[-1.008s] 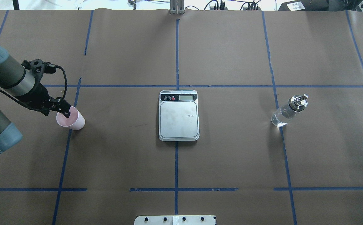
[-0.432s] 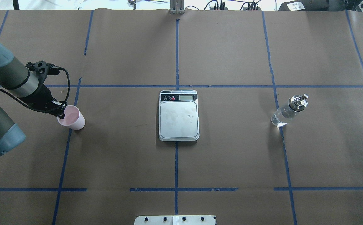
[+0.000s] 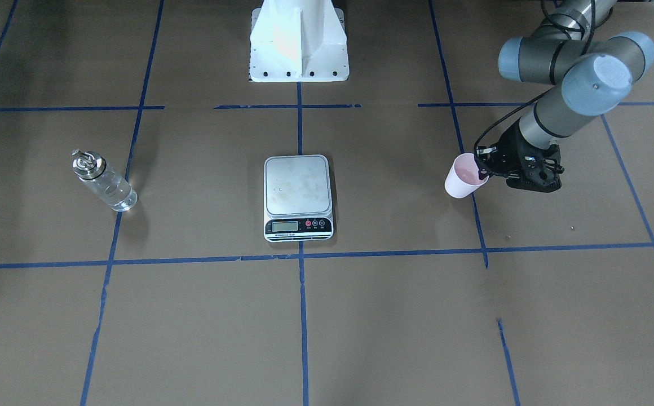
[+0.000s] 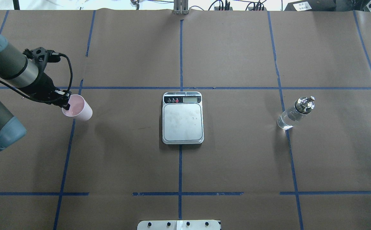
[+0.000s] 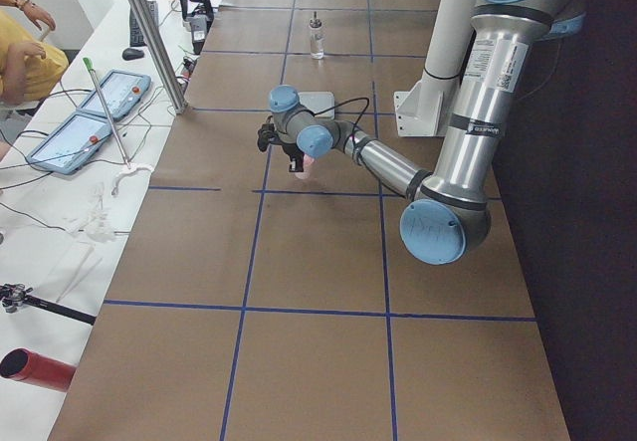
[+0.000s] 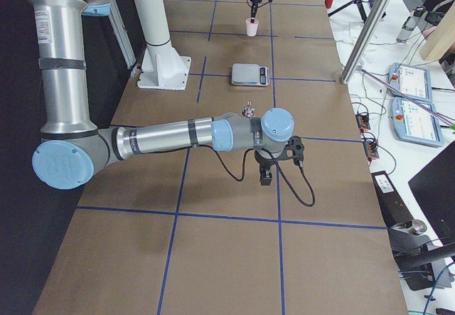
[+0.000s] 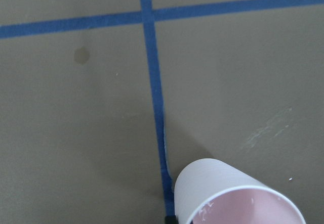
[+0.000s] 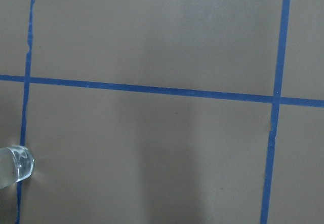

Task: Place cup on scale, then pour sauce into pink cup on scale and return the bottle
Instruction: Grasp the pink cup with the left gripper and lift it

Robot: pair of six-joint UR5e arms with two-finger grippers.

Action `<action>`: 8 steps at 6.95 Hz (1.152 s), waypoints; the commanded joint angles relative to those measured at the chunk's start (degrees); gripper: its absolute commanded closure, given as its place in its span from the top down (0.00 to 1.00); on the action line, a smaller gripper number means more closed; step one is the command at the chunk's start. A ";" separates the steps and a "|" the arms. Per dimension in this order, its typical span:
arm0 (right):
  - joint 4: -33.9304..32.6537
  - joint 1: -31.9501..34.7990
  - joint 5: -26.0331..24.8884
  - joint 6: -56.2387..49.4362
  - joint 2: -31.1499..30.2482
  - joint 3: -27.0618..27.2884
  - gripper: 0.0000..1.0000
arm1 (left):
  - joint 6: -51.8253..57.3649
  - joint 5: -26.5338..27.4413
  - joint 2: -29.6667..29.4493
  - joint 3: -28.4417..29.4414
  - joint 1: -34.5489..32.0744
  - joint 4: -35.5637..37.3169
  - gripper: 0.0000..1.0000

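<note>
My left gripper point(image 4: 65, 103) is shut on the near rim of the pale pink cup point(image 4: 77, 108), which hangs tilted above the table left of the scale point(image 4: 183, 118). From the front, the cup point(image 3: 464, 177) sits at the gripper point(image 3: 482, 169) with its shadow beneath it. The left wrist view catches only the cup point(image 7: 238, 196) at its bottom edge. Nothing stands on the scale point(image 3: 297, 186). Far on the right side, the clear bottle point(image 4: 296, 113) stands upright with liquid in it. My right gripper point(image 6: 266, 176) hovers near the bottle point(image 6: 249, 109); whether it is open or shut I cannot tell.
Blue tape lines grid the brown paper table. The robot's white base point(image 3: 299, 42) stands at the table's near edge. Beyond the far edge a side bench holds tablets point(image 5: 100, 112), cables and a metal post point(image 5: 149, 33), with a person point(image 5: 20, 53) beside it.
The left gripper closed on the cup's rim and raised it off the table. The cup has shifted slightly toward the far side and right and now tilts. Bottle and scale are unmoved.
</note>
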 commanded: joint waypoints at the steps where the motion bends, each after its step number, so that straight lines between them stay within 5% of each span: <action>1: 0.03 -1.63 0.03 0.09 0.13 1.39 1.00 | -15.61 3.75 -10.88 -2.34 5.17 5.25 0.00; 5: 7.59 -6.04 0.12 3.60 -0.66 1.58 1.00 | -29.31 14.90 -23.93 6.05 18.47 5.28 0.00; 8: 7.68 -6.39 0.12 4.04 -0.74 2.45 1.00 | -29.76 16.07 -26.05 7.77 20.25 5.10 0.00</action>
